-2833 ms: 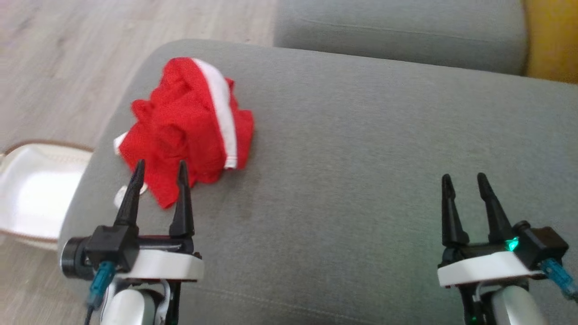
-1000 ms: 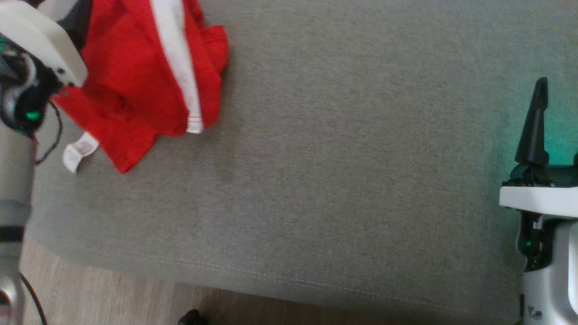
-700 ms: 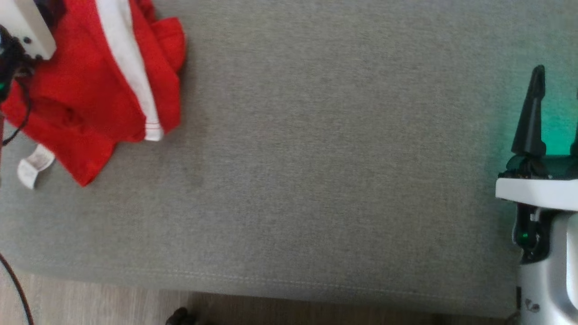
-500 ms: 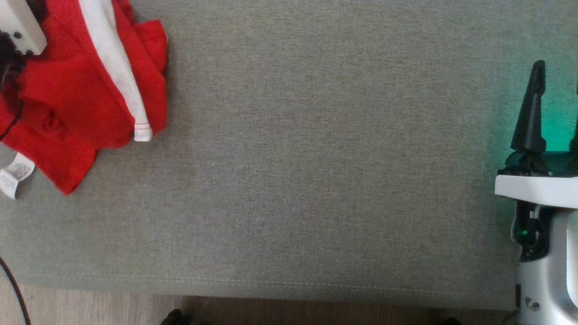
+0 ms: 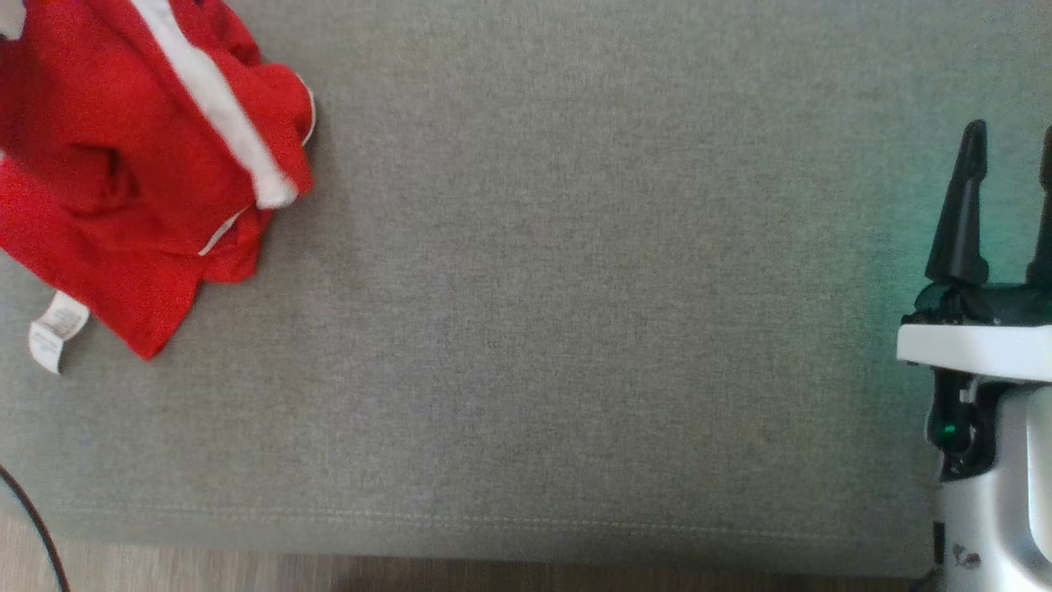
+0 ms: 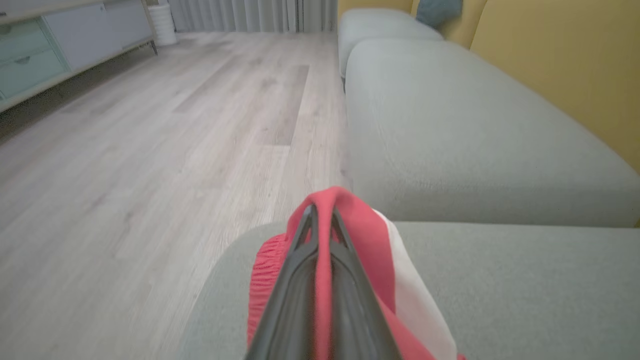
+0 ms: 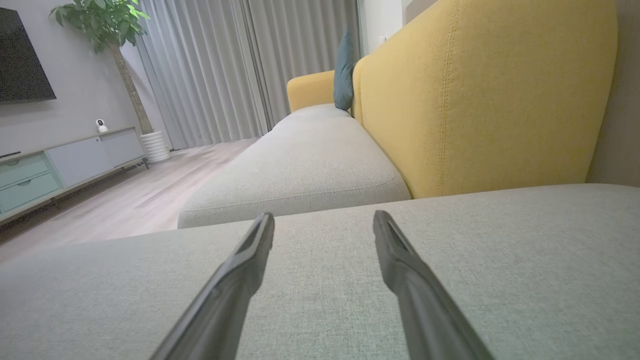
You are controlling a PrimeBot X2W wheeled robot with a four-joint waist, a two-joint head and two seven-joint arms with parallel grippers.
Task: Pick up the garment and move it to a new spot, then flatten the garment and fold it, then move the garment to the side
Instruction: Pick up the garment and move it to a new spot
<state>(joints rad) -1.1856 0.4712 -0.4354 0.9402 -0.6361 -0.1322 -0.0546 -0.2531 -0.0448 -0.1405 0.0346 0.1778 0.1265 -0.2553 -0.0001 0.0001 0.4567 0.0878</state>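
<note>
Red garment point(image 5: 99, 148) in grip of left claw point(image 6: 322, 212), right claw point(image 7: 324, 217) apart, white tag point(image 5: 51, 329) print seemingly illegible.

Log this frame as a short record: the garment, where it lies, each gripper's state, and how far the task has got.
item: red garment with a white stripe, crumpled
place: left end of the grey sofa cushion
detail: white care tag sticks out at the garment's lower left in the head view
left arm: left gripper shut on a fold of the garment
right arm: right gripper open, holding nothing, over bare cushion
task stage: garment gripped; not yet flattened or folded
</note>
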